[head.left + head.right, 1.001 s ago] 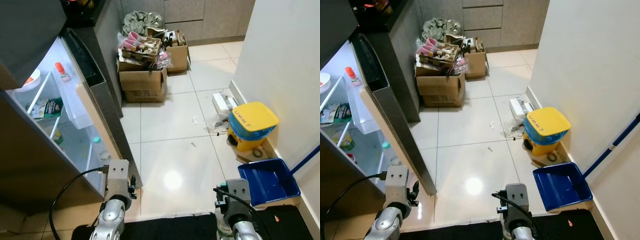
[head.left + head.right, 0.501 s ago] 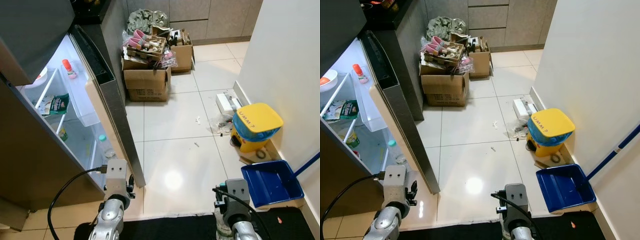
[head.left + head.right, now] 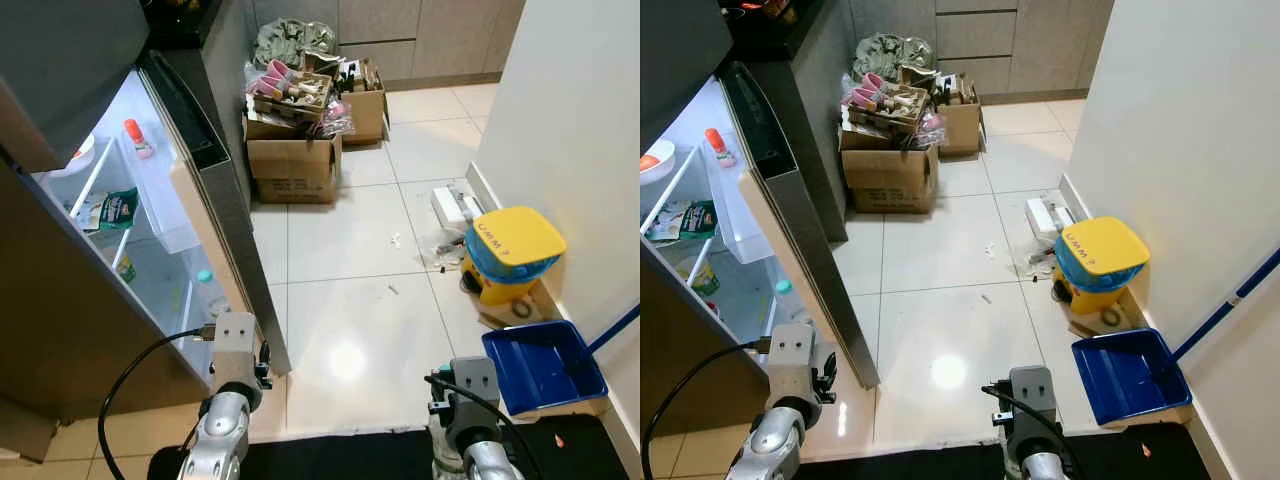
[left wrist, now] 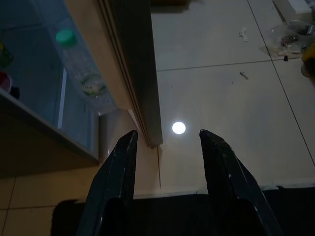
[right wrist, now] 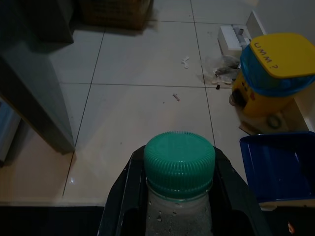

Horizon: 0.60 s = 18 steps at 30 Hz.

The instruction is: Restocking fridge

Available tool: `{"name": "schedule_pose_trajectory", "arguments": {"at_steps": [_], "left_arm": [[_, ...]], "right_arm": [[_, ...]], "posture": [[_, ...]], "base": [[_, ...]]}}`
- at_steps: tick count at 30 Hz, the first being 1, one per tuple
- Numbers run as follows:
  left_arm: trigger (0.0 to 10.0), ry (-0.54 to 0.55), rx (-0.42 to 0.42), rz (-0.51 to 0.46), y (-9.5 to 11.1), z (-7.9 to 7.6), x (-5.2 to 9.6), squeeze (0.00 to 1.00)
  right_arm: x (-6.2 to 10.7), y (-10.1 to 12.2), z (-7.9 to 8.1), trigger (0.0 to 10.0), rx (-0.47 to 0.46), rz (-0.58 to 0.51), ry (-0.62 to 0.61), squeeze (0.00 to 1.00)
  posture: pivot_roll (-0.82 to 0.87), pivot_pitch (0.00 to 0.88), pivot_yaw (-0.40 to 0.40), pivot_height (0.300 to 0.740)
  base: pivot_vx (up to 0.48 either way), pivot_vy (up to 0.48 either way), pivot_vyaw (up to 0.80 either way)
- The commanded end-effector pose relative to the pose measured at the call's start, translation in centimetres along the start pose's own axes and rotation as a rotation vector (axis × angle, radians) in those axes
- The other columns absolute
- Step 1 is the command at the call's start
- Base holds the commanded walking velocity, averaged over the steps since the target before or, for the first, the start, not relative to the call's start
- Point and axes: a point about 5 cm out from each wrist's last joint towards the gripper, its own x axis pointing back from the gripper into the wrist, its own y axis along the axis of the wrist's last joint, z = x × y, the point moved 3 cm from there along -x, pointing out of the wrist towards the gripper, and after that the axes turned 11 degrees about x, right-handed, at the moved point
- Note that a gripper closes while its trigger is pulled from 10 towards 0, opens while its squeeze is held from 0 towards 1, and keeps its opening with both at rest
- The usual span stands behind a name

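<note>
the bottle (image 5: 179, 179) is clear plastic with a ribbed green cap and droplets inside its neck. the right gripper (image 5: 178, 196) is clamped on it, a black finger on each side just below the cap. the left gripper (image 4: 167, 147) holds nothing, fingers spread, pointing at the lower edge of the open fridge door (image 4: 133, 64). just beyond those fingers its wrist view shows another green-capped bottle (image 4: 81, 66) in the door shelf. the head view shows the open fridge (image 3: 110, 215) ahead of the left gripper and a yellow-lidded bin (image 3: 508, 250) ahead of the right.
</note>
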Motion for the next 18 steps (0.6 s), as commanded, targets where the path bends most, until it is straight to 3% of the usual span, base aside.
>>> {"name": "schedule_pose_trajectory", "arguments": {"at_steps": [1,18], "left_arm": [[10.0,0.013,-0.011,0.019,-0.69,0.4,0.19,0.0],[10.0,0.02,-0.004,0.019,-0.79,0.59,0.24,0.0]], "right_arm": [[0.21,-0.41,0.03,10.0,-0.004,0.016,-0.003,0.0],[0.2,-0.45,0.03,10.0,-0.006,0.018,-0.003,0.0]], "posture": [[-0.15,0.186,0.064,0.707],[-0.15,0.186,0.064,0.707]], "base": [[0.48,0.0,0.0],[0.436,0.0,0.0]]}}
